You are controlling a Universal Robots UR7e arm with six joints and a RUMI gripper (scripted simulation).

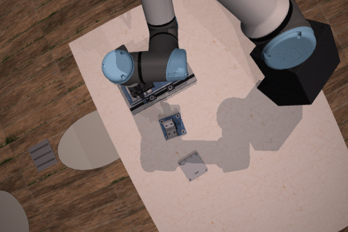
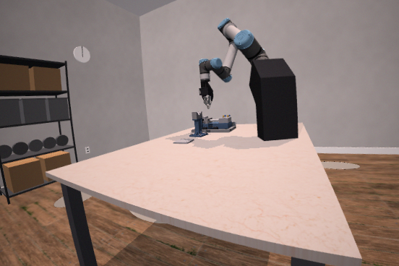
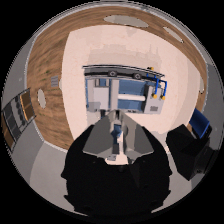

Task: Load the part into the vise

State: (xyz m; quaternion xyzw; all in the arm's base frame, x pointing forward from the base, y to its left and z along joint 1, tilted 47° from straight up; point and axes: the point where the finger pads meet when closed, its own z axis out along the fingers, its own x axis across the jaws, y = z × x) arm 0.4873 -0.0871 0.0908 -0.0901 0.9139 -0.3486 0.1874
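My gripper (image 2: 208,105) is shut with nothing between its fingers and hangs well above the vise (image 2: 217,123). In the wrist view the shut fingertips point down at the near edge of the vise (image 3: 124,91). A pale grey block (image 3: 102,94) lies between the jaws on the side away from the air cylinder (image 3: 159,90); it seems to be the part, but I cannot tell its slot side. From above, my wrist (image 1: 145,65) covers most of the vise (image 1: 162,85). The infeed plate (image 1: 193,166) has no block on it.
The blue V-block (image 1: 171,127) stands between the vise and the infeed plate, its grey groove empty. The robot's black pedestal (image 1: 299,65) stands at the table's right. Shelves with boxes (image 2: 32,122) stand off the table at the left wall.
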